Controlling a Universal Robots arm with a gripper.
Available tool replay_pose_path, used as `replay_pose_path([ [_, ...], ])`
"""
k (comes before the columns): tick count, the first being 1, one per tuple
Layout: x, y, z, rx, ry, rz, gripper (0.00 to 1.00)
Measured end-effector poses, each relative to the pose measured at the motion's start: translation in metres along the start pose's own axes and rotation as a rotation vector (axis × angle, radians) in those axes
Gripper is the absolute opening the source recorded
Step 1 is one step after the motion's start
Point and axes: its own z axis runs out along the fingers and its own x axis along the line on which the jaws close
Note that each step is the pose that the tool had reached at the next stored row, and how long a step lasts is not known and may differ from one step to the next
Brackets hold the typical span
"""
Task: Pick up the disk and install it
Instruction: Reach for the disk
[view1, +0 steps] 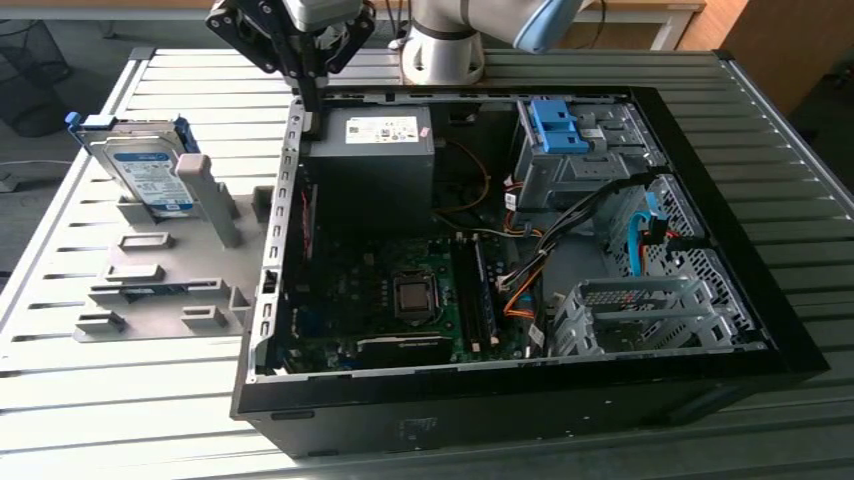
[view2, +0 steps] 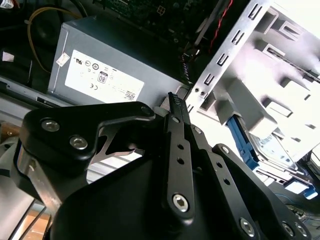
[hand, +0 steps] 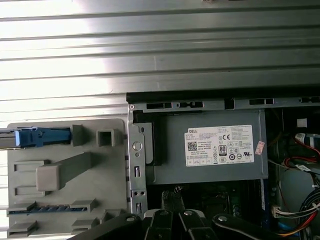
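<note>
Hand: the hand (view1: 312, 100) hangs with its tips pointing down over the case (view1: 534, 400) wall, just beside the corner of the power supply (view1: 374, 150). In both wrist views its fingers look pressed together, with nothing between them.
Disk: the disk (view1: 140, 165) is not in the case. It stands on edge in a grey rack (view1: 174, 270) on the counter (view1: 534, 60), outside the case wall.
Direction: from the hand, the disk lies toward the exterior view's left and lower down. The case wall and a rack post are between them, and they are apart, not touching.
Axis: the disk's long side seems near upright, a little tilted, with the label facing the exterior camera. In the first wrist view it shows as a thin blue strip (hand: 40, 136).
Progress: I judge the pick-up is not done yet.
</note>
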Motion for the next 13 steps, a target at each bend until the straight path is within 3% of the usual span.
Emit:
replay_pose_path([
  [13,0.0126,-0.0002,-0.0001,0.0000,0.0000,0.000,0.11],
])
